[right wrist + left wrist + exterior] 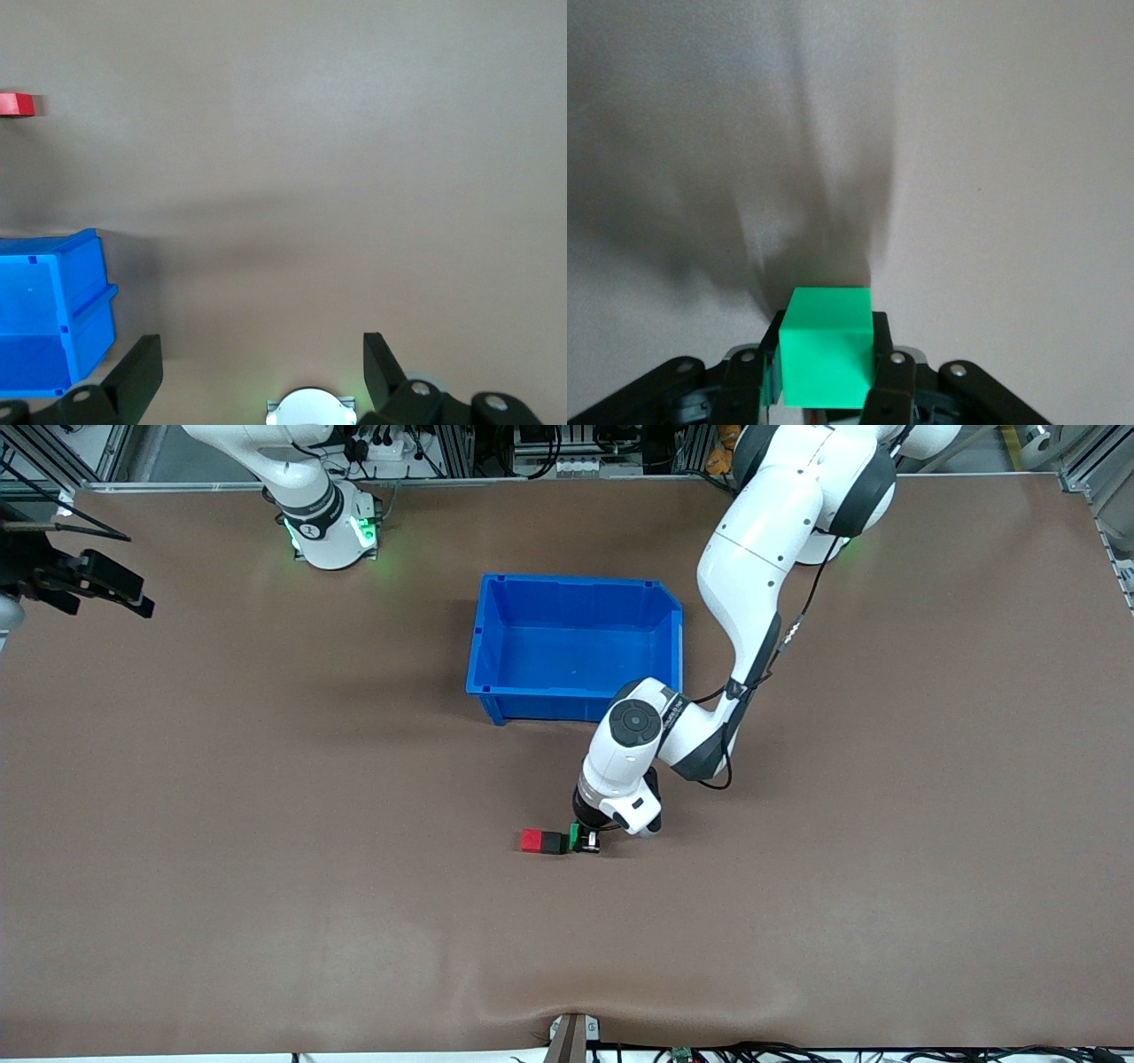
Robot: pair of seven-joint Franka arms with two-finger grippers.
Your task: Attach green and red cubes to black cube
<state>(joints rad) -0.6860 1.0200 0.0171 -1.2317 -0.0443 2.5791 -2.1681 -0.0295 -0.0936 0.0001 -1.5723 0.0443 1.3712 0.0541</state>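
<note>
Front view gives us the left gripper (586, 841) down at table level, nearer the camera than the blue bin (496, 657), clamped on the green cube (574, 834). That cube sits tight against the black cube (554, 842), and the red cube (532, 841) touches the black one on its end toward the right arm, so we have a row of three on the brown table (266, 868). Our left wrist view confirms the hold: the green cube (827, 345) sits squeezed between the two black fingers (890, 381). Over at the right arm's end we see the right gripper (257, 376) waiting up in the air, its jaws spread wide with nothing between them, the bin (53, 310) and the red cube (16, 104) showing in its wrist view.
</note>
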